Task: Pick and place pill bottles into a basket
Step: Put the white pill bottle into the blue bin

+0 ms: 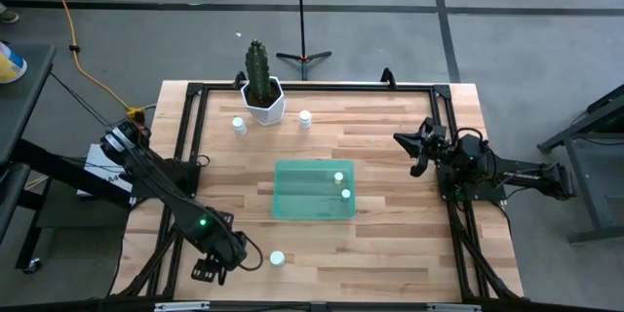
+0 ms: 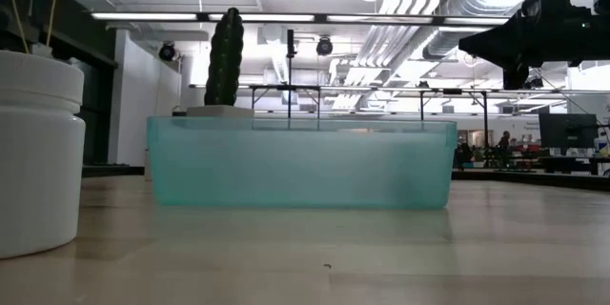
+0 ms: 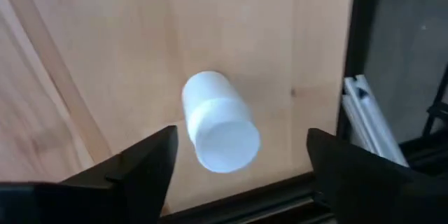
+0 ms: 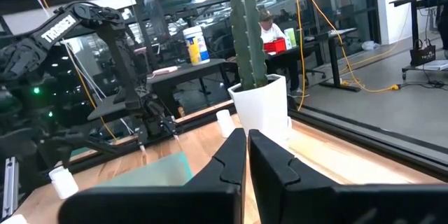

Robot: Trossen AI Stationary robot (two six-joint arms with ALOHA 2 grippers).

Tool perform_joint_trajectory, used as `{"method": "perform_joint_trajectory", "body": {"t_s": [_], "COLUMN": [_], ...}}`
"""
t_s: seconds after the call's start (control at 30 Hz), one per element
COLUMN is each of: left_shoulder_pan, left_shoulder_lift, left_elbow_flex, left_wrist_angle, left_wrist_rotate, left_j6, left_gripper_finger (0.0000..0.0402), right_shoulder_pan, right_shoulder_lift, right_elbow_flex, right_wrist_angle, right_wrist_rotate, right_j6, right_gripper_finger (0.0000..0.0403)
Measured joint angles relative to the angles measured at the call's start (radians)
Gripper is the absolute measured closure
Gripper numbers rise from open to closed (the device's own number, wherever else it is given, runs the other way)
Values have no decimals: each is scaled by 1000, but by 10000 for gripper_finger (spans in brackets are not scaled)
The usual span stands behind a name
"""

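One white pill bottle (image 1: 277,258) stands upright on its base near the table's near edge; it is large at the left of the low view (image 2: 33,152). My left gripper (image 1: 213,267) is open close to its left. In the left wrist view the bottle (image 3: 220,122) shows between the spread fingertips (image 3: 241,140), untouched. The green basket (image 1: 314,190) sits mid-table with two bottles (image 1: 341,185) inside. Two more bottles (image 1: 239,125) (image 1: 305,118) stand by the cactus pot. My right gripper (image 1: 417,146) is shut and empty, raised at the table's right (image 4: 246,147).
A white hexagonal pot with a cactus (image 1: 263,97) stands at the table's far side. A black frame rail (image 3: 364,77) runs along the table edge close to the near bottle. Bare wood lies between the basket and the near edge. People sit in the room beyond the table.
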Motion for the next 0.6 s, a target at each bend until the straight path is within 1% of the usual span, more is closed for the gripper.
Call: {"method": "perform_joint_trajectory", "body": {"t_s": [0.1,0.23,0.37,0.6], "left_shoulder_pan": [-10,-14,-12,-20], "left_shoulder_lift": [18,18,18,18], "left_elbow_flex": [-29,-76,-108,-145], "left_wrist_angle": [1,56,99,139], "left_wrist_rotate": [-16,-24,-23,-4], "left_j6": [-7,-14,-17,-9], "left_gripper_finger": [26,17,24,50], "right_shoulder_pan": [0,0,0,0], "right_shoulder_lift": [0,0,0,0], "right_elbow_flex": [0,0,0,0], "right_wrist_angle": [-1,-1,-1,-5], "right_wrist_rotate": [0,0,0,0], "right_j6": [0,0,0,0], "right_gripper_finger": [398,398,400,402]}}
